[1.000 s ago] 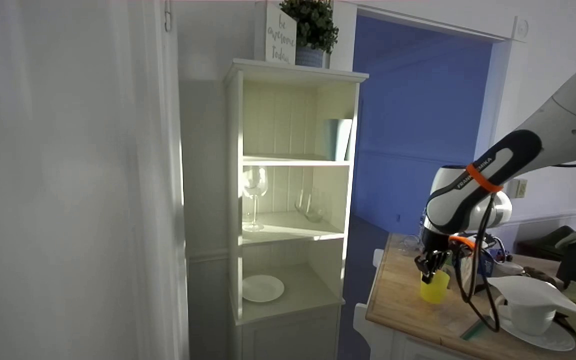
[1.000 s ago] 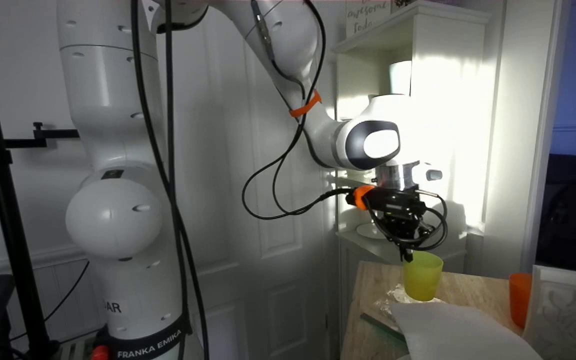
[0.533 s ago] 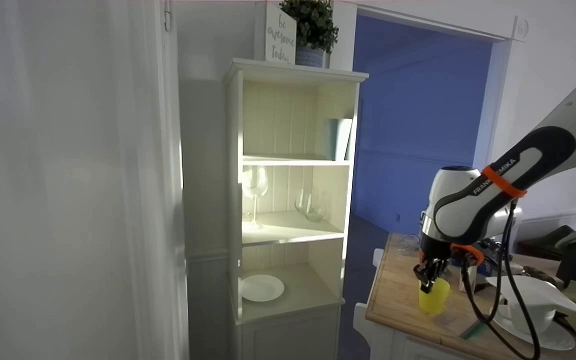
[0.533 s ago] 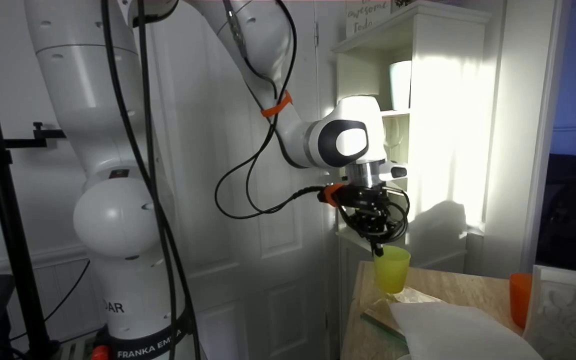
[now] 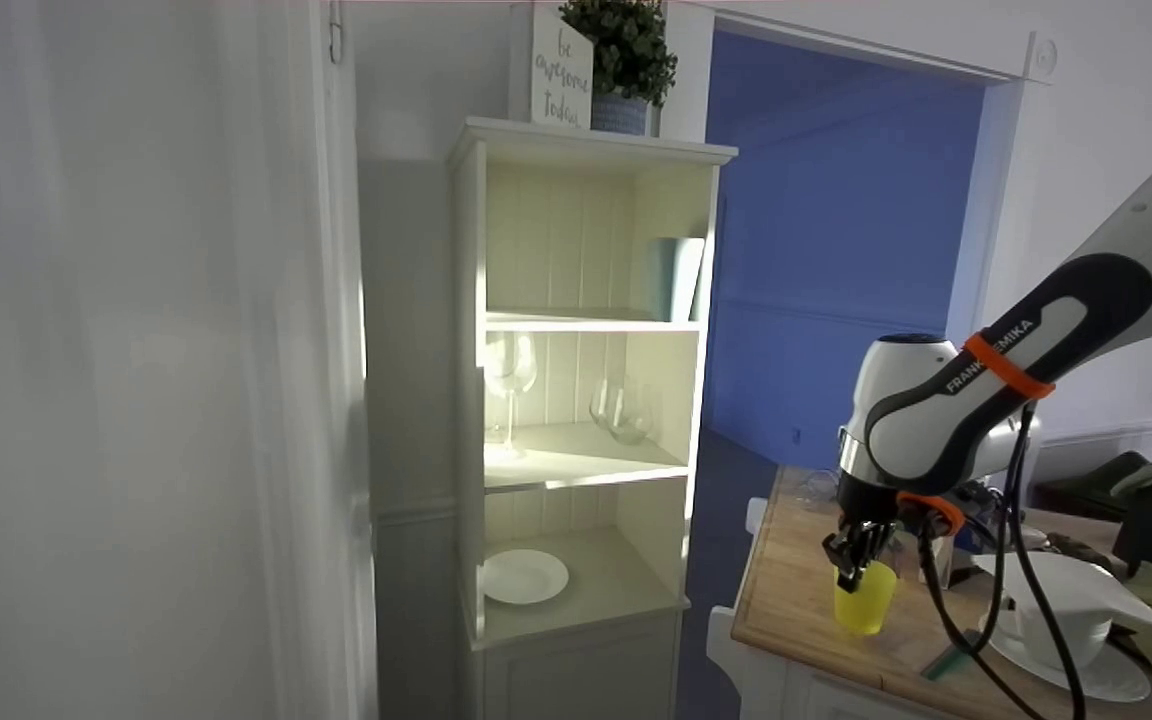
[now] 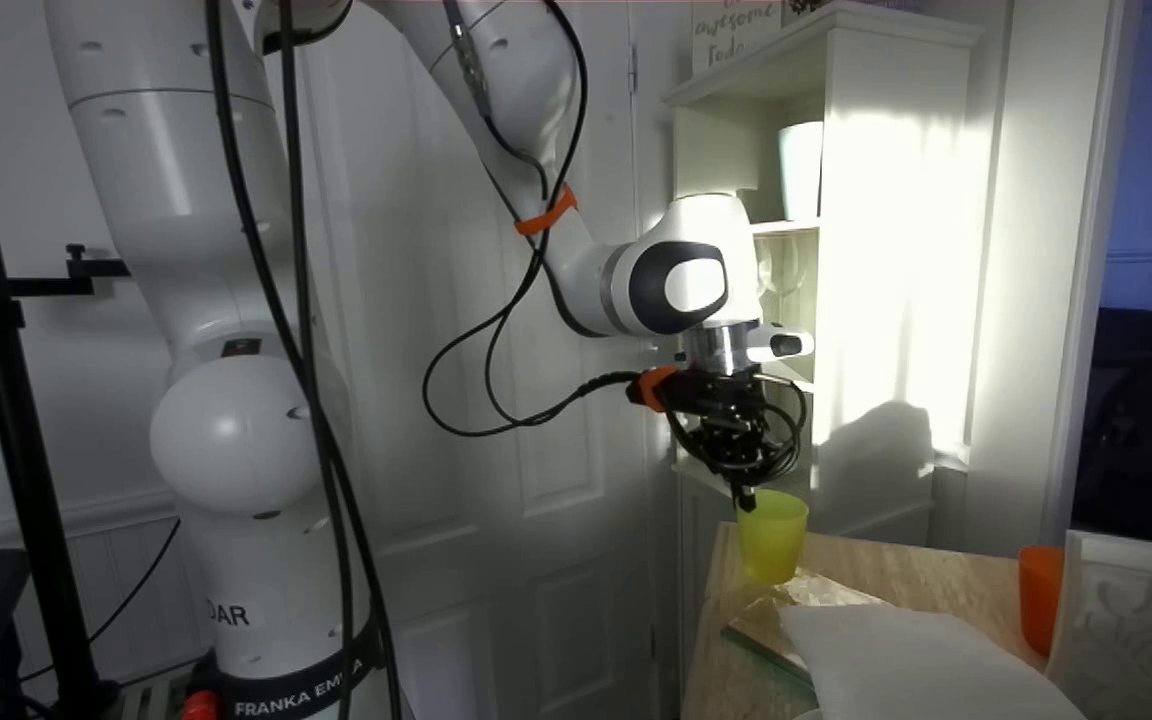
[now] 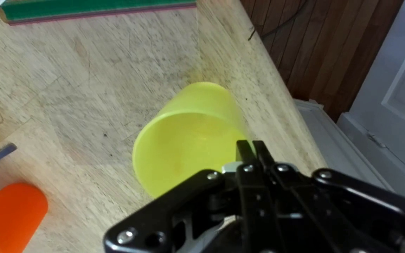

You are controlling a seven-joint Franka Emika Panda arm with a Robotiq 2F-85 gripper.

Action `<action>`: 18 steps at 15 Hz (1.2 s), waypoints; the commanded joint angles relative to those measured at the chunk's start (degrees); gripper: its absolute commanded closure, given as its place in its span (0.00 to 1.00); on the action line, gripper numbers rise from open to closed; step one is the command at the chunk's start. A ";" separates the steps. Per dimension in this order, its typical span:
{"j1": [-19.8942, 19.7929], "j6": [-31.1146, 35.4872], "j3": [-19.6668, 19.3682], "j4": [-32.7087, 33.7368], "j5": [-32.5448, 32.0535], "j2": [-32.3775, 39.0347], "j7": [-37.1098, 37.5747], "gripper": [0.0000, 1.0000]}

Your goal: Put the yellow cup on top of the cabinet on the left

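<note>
The tool (image 7: 252,144) has its fingers (image 7: 244,153) almost together, with a thin strip of the yellow cup (image 7: 188,154) between them: it holds the cup by the rim, though the contact is hidden behind the fingertips. The yellow cup is open side up over the tabletop (image 7: 93,88), near an edge; whether its base touches the wood cannot be told. Part of its mouth is covered by the tool's dark body in the wrist view.

Well apart from the yellow cup stands an orange cup (image 7: 11,218), cut off at the wrist view's edge and, in an exterior view, partly behind a white patterned panel (image 6: 1136,620). A green-edged thing (image 7: 100,10) near the yellow cup runs out of the wrist view.

The cabinet (image 5: 586,326) stands well apart from the yellow cup and reaches far above it; in an exterior view the arm (image 6: 676,285) hides some of its shelves. Also far above the yellow cup are a sign (image 5: 562,75) and a potted plant (image 5: 626,55), its crown cut off
</note>
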 commanded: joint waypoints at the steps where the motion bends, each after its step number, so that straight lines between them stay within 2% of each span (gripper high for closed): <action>1: 0.37 0.42 0.01 -1.07 -0.62 -0.44 0.77 0.99; 9: 0.11 2.00 -0.23 -1.02 -1.41 1.70 0.55 0.99; 10: 0.04 2.13 -0.25 -1.04 -1.71 1.93 0.71 0.71; 11: 0.11 2.07 -0.29 -1.02 -1.46 2.08 0.43 0.70; 15: 0.27 1.06 -0.23 -1.18 -0.87 0.96 0.72 0.43; 18: 0.78 -3.62 0.23 -1.51 0.65 -3.67 1.71 0.22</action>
